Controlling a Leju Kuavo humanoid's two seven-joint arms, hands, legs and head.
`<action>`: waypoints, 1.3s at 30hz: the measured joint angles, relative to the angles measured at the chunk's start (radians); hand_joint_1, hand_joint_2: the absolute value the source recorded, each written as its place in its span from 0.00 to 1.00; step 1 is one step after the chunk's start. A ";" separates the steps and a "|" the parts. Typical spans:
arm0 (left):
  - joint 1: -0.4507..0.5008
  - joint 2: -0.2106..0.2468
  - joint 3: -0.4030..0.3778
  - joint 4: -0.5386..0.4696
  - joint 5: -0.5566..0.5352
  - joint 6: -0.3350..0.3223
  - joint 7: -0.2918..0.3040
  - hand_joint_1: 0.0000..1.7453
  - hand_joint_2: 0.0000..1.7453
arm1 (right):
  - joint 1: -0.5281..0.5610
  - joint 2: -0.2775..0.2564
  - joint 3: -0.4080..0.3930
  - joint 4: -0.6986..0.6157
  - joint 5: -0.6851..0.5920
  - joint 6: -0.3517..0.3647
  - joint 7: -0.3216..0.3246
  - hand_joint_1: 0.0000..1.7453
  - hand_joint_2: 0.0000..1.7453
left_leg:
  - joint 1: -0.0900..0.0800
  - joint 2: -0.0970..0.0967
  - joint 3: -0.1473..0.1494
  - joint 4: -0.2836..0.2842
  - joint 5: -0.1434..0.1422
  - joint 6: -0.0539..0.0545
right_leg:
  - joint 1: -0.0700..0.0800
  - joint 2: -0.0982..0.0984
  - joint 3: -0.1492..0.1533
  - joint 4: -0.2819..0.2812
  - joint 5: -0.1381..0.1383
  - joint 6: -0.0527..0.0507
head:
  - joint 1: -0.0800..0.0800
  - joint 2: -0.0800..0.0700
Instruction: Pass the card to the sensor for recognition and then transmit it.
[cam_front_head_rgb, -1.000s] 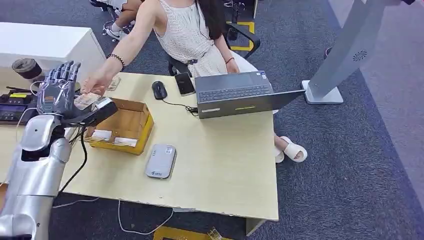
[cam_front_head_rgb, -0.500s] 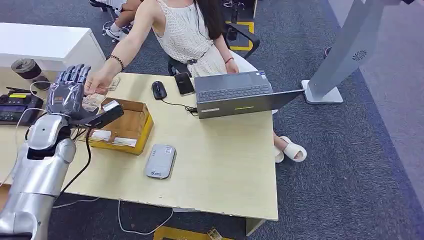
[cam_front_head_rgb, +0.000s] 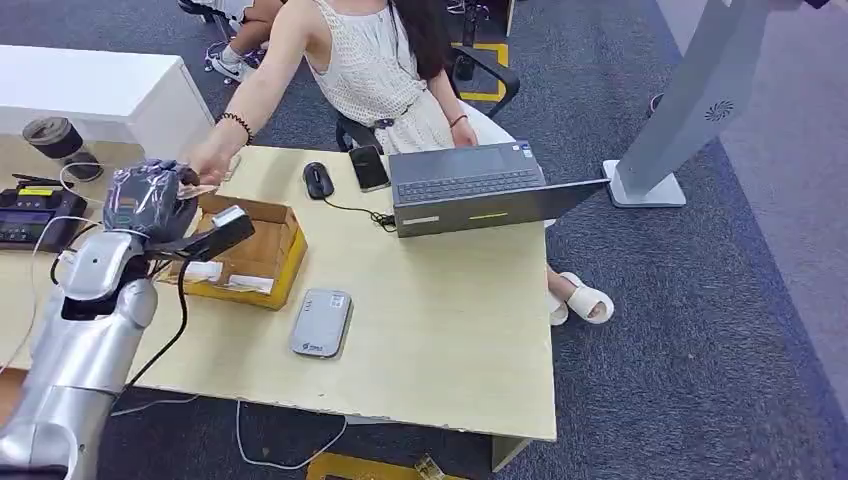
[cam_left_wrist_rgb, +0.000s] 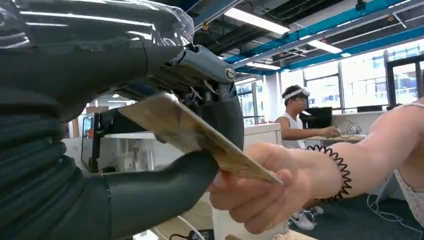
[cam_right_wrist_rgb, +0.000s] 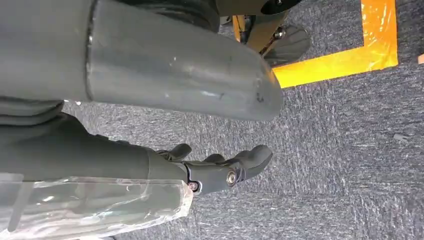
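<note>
Above the open cardboard box (cam_front_head_rgb: 245, 248) at the desk's (cam_front_head_rgb: 440, 330) far-left part, left hand (cam_front_head_rgb: 148, 197) is curled round the card (cam_front_head_rgb: 199, 190), plastic wrap glinting over its knuckles. Left wrist view gives the detail: tan card (cam_left_wrist_rgb: 195, 135), flat and worn-looking, clamped between the thick grey thumb (cam_left_wrist_rgb: 160, 182) and dark fingers (cam_left_wrist_rgb: 227, 120), while a person's hand (cam_left_wrist_rgb: 260, 187) with a black coil band at the wrist pinches its other end. Near side of the box lies a grey rounded card reader (cam_front_head_rgb: 321, 322), small logo on it too tiny to read. Far side of the box: black mouse (cam_front_head_rgb: 318, 179), dark phone (cam_front_head_rgb: 368, 166), open grey laptop (cam_front_head_rgb: 470, 185). Right wrist view shows right hand (cam_right_wrist_rgb: 215, 167) hanging over grey carpet by orange floor tape (cam_right_wrist_rgb: 340, 55), fingers apart, holding nothing, clear film wrapped on its cover.
</note>
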 joint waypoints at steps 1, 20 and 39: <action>0.000 0.000 -0.002 0.000 0.001 0.000 0.000 1.00 1.00 | 0.000 0.000 0.000 0.000 0.000 0.000 0.000 0.00 0.00 | 0.000 0.000 0.000 0.000 0.000 0.000 | 0.000 0.000 0.000 0.000 0.000 0.000 | 0.000 0.000; 0.129 -0.108 -0.129 -0.137 0.038 0.015 -0.042 1.00 1.00 | 0.000 0.000 -0.002 0.000 -0.015 -0.008 0.002 0.00 0.00 | -0.001 0.000 0.000 0.000 -0.001 0.001 | -0.001 0.000 0.000 -0.001 0.000 0.001 | 0.000 0.000; 0.280 -0.206 -0.290 -0.196 -0.026 -0.029 0.018 1.00 1.00 | 0.001 0.000 -0.021 0.000 -0.030 -0.023 0.001 0.00 0.00 | -0.001 0.000 0.000 0.000 -0.002 0.001 | -0.001 0.000 0.000 0.000 -0.001 0.001 | 0.000 0.000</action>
